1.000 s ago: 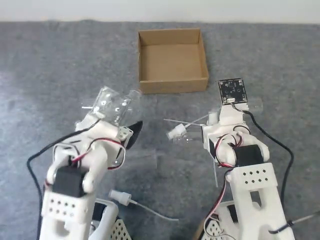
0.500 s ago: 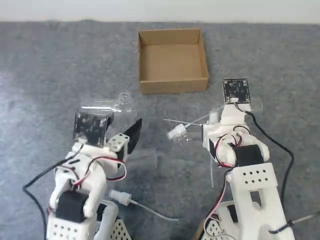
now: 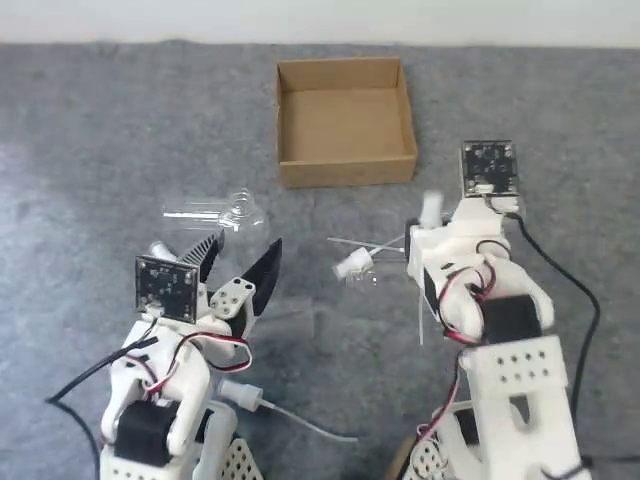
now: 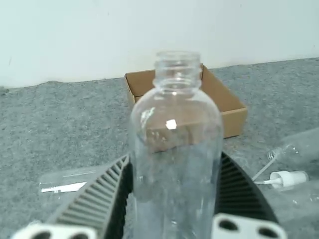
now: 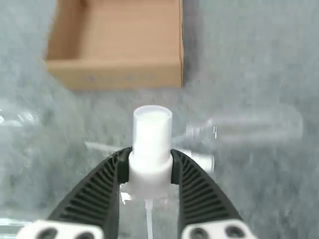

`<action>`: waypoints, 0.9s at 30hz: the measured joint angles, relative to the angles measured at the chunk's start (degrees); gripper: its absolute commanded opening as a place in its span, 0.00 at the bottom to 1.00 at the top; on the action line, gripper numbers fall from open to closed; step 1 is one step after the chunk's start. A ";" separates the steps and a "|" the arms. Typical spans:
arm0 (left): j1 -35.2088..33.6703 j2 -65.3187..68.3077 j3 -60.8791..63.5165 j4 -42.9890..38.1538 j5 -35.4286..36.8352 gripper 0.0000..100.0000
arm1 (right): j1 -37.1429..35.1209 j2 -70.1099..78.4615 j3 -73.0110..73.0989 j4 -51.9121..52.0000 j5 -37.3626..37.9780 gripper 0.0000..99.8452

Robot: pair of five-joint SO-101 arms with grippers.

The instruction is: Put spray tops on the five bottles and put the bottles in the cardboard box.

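Observation:
My left gripper (image 3: 243,245) is shut on a clear uncapped bottle (image 3: 245,213), its open neck pointing away from the wrist. In the left wrist view the bottle (image 4: 177,124) stands between the ribbed black fingers (image 4: 94,204) of that gripper (image 4: 174,164). My right gripper (image 3: 432,225) is shut on a white spray top (image 3: 431,207), held above the carpet to the right of the left arm. The right wrist view has the spray top (image 5: 152,134) clamped in the gripper (image 5: 150,157), with its thin tube hanging down. The cardboard box (image 3: 345,160) sits open at the back centre.
A clear bottle (image 3: 195,212) lies left of the held one. An uncapped bottle (image 3: 358,265) and a loose spray top lie between the arms, and another clear bottle (image 5: 249,127) lies beyond the right gripper. A loose spray top (image 3: 240,392) with a long tube rests by the left arm's base.
The left arm has turned the bottle from tilted to nearly upright. The right arm has lifted the spray top and shifted slightly right and farther away.

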 measured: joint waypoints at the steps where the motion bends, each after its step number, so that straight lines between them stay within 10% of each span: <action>1: 0.00 0.00 0.00 0.00 0.00 0.20 | -0.53 -1.32 -0.70 0.00 0.00 0.01; 27: 0.00 0.00 2.81 0.00 0.00 0.20 | -19.08 -20.31 -2.90 -31.56 -0.18 0.01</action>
